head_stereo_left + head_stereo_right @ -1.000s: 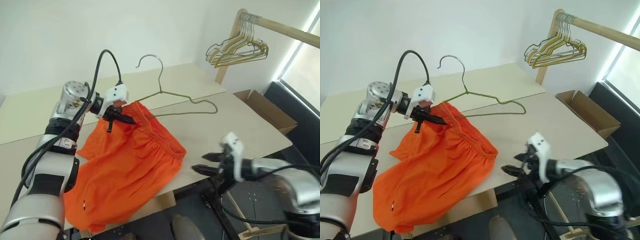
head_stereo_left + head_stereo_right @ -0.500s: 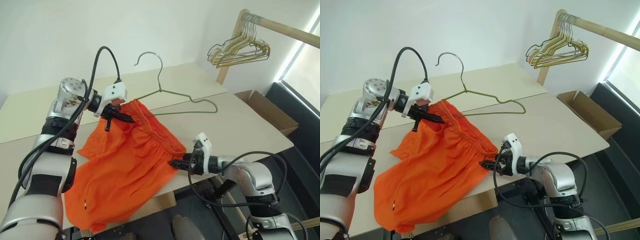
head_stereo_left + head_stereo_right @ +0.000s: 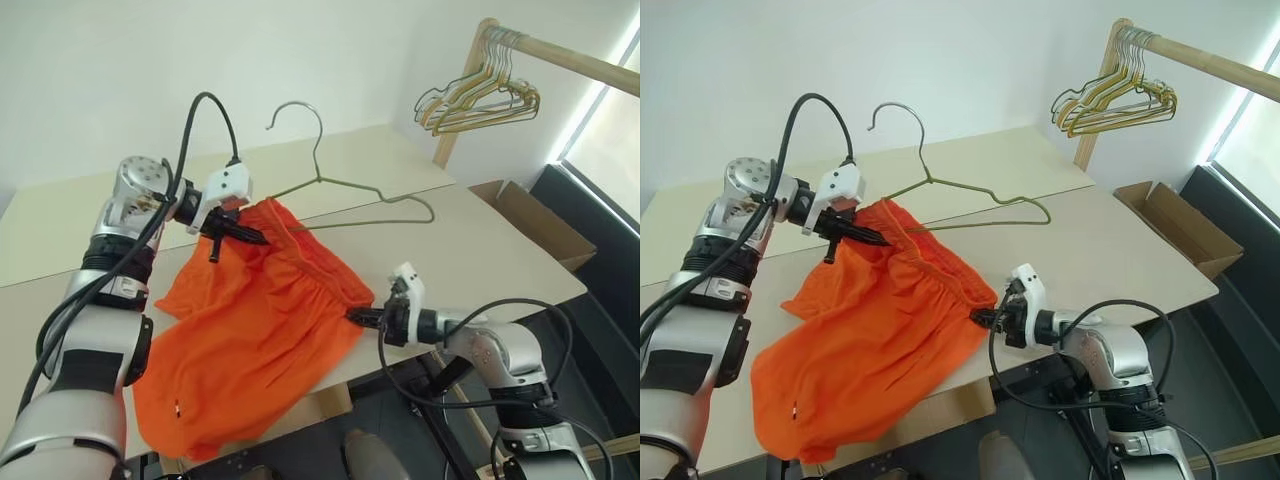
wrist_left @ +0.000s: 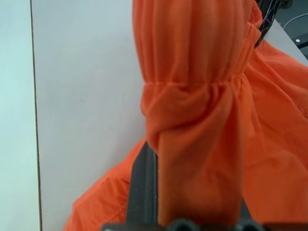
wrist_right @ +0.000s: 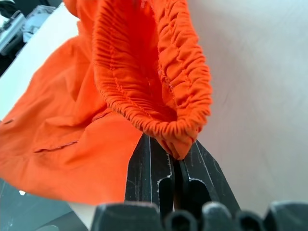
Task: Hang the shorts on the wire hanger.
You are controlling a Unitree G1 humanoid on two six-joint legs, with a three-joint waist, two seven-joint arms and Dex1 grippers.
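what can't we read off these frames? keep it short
- Left pincer: the shorts cover its tips, head and left wrist views.
- Wire hanger: its left end is hidden behind the shorts.
- Shorts' lower hem: hangs past the table edge, partly cut off by the frame's bottom.

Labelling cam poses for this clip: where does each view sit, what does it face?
Left eye, right eye: head stereo pair, looking forward and down over the table; both arms, the shorts, the wire hanger.
Left wrist: along the left gripper, shorts bunched over its fingers.
Right wrist: along the right gripper, jaws shut on the waistband.
Shared: every view sees the shorts; head views show both gripping them.
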